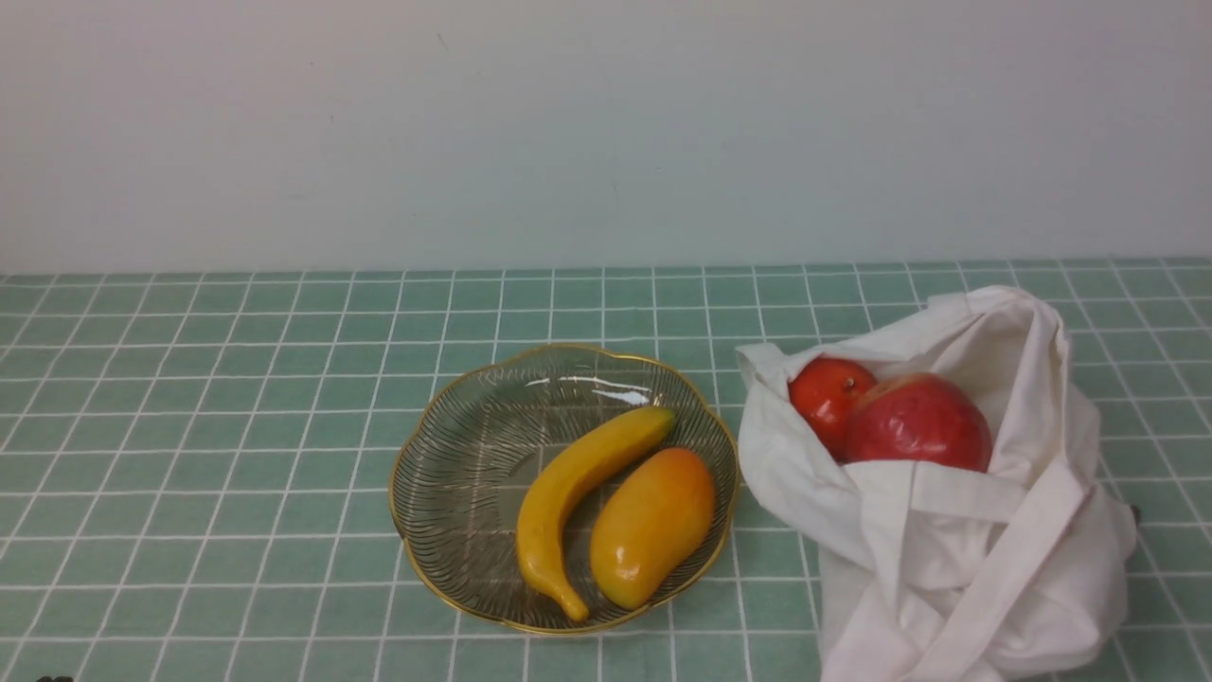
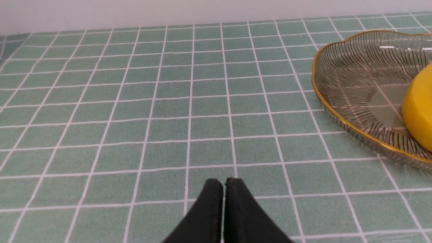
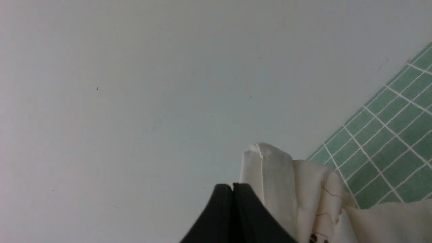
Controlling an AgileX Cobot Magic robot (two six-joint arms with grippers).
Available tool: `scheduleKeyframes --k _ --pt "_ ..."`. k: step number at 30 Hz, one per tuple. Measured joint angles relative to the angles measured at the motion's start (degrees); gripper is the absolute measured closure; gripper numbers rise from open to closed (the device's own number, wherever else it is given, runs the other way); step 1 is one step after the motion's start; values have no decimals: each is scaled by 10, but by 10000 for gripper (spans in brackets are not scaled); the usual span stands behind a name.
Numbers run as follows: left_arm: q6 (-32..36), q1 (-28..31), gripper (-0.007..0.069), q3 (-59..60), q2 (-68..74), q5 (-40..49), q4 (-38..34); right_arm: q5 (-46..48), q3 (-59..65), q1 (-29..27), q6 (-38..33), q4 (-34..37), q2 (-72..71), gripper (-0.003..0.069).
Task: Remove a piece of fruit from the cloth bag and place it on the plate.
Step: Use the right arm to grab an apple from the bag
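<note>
Fruit beside apple (image 1: 920,423) in bag (image 1: 985,559)
My right claw (image 3: 233,186) is closed; orange-red fruit (image 1: 831,393) adjoins the apple.

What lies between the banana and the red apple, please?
The front view shows the yellow mango, the plate's gold rim and the cloth bag's near edge between them.

apple (image 1: 918,426): glossy, slightly wrinkled skin | orange-red fruit (image 1: 830,393): shiny | banana (image 1: 578,502), mango (image 1: 653,526): smooth, glossy | plate (image 1: 473,474): clear glass look, finely ribbed, shiny gold rim | bag (image 1: 975,568): soft matt white cloth, creased | tabletop (image 1: 237,455): matt, cloth-like covering | wall (image 1: 606,133): matt, mostly smooth, small marks
</note>
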Motion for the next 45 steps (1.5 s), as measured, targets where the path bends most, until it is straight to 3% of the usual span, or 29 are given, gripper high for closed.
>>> scheduleKeyframes --k 4,8,10,14,17,24,30,32,38,45 --pt "0 0 632 0 0 0 0 29 -91 0 -38 -24 9 671" --pt "0 0 632 0 0 0 0 159 -241 0 -128 -68 110 671" --pt "0 0 632 0 0 0 0 269 -330 0 -181 -76 202 671" --pt "0 0 632 0 0 0 0 425 -447 0 -283 -71 344 671" --pt "0 0 632 0 0 0 0 491 -517 0 -359 -54 451 671" --pt "0 0 632 0 0 0 0 527 -600 10 -439 -16 631 671" --pt "0 0 632 0 0 0 0 530 -662 81 -442 -47 719 670" --pt "0 0 632 0 0 0 0 534 -698 124 -428 -95 760 657" --pt "0 0 632 0 0 0 0 550 -750 169 -358 -209 824 526" --pt "0 0 632 0 0 0 0 560 -755 174 -250 -291 891 157"
